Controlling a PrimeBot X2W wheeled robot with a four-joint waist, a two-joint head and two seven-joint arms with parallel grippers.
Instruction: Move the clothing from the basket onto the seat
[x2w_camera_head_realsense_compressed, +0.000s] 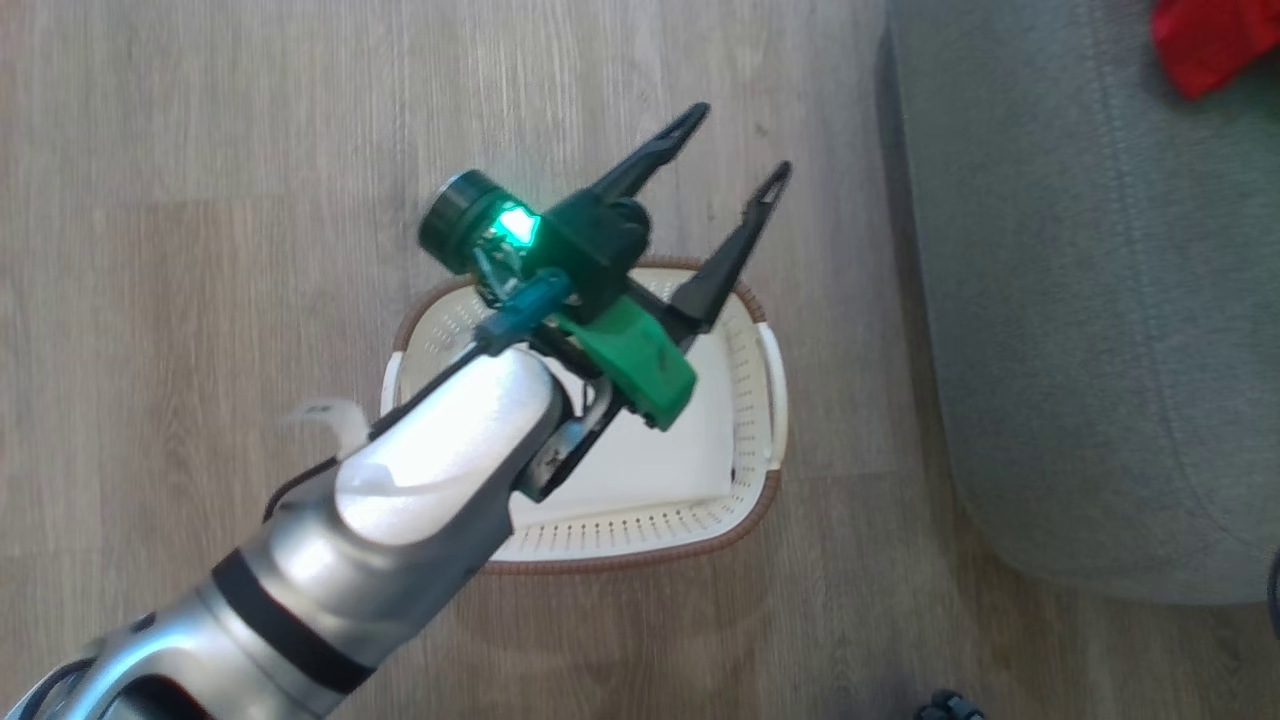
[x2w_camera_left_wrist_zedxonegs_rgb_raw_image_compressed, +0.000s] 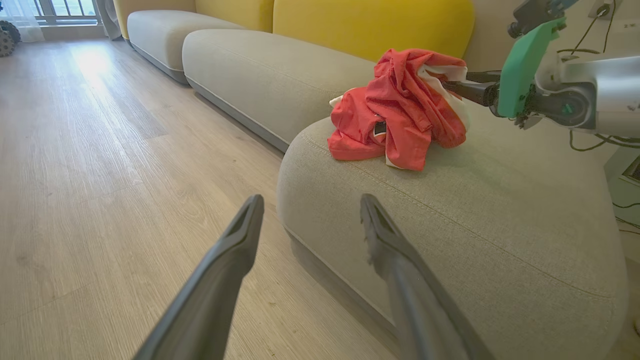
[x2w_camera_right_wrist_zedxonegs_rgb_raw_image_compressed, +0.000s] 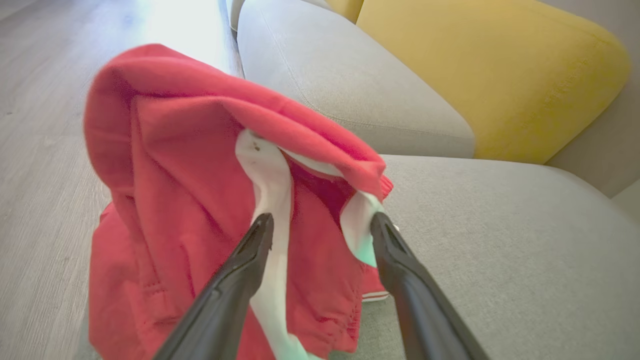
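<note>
Right gripper (x2w_camera_right_wrist_zedxonegs_rgb_raw_image_compressed: 322, 220): fingers spread wide, not clamping. Red clothing (x2w_camera_left_wrist_zedxonegs_rgb_raw_image_compressed: 400, 110) drapes against its tips, and a white stripe (x2w_camera_right_wrist_zedxonegs_rgb_raw_image_compressed: 270, 185) runs down between the fingers. Fabric touches both tips.

Left gripper (x2w_camera_head_realsense_compressed: 740, 140): fingers wide apart, holding nothing, hanging above the basket (x2w_camera_head_realsense_compressed: 640, 560) on the wood floor (x2w_camera_head_realsense_compressed: 200, 150).

Clothing sits bunched on the grey seat (x2w_camera_left_wrist_zedxonegs_rgb_raw_image_compressed: 475, 200), near its rounded front edge, beside the yellow back cushion (x2w_camera_left_wrist_zedxonegs_rgb_raw_image_compressed: 370, 25).

Small black-and-white patch (x2w_camera_left_wrist_zedxonegs_rgb_raw_image_compressed: 380, 129) on the fabric, too small to read.
</note>
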